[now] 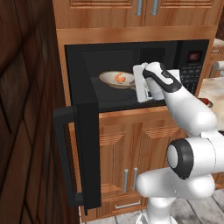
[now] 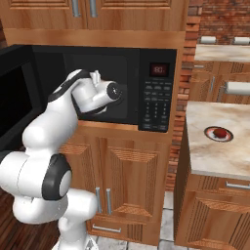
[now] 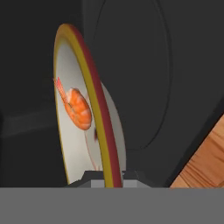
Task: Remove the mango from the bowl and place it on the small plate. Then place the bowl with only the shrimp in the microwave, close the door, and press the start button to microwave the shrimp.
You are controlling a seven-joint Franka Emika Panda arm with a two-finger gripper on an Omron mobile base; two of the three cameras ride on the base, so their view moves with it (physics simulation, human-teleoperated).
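Left base view, scene: the arm reaches into the microwave (image 1: 131, 74), the gripper (image 1: 139, 84) at the right edge of the bowl (image 1: 110, 78), which sits low over the dark cavity floor with the shrimp (image 1: 120, 78) inside
Left base view, door: the door (image 1: 86, 155) stands swung wide to the left, its bar handle facing outward
Left base view, risk: a hasty pull-back could drag the bowl toward the cavity mouth if the fingers have not let go of the rim; the white wrist sits close to the opening's edge and could knock it on the way out

Right base view, scene: the wrist fills the cavity mouth; the keypad panel (image 2: 157, 97) and red display lie to its right
Right base view, mango: the mango (image 2: 220, 132) rests on the small plate (image 2: 210, 133) on the counter (image 2: 215, 156) to the right, well apart from the microwave
Right base view, risk: the open door must still be swung shut, and an arm left in the opening would block it

Hand view, grip: the fingertips (image 3: 89, 177) straddle the bowl's olive-gold rim at the bottom edge, closed on or right against it; whether they truly pinch cannot be told
Hand view, look of the bowl: cream-grey inside, seen edge-on, with the curled orange shrimp against its inner face
Hand view, risk: a tilt on release could slide the shrimp out
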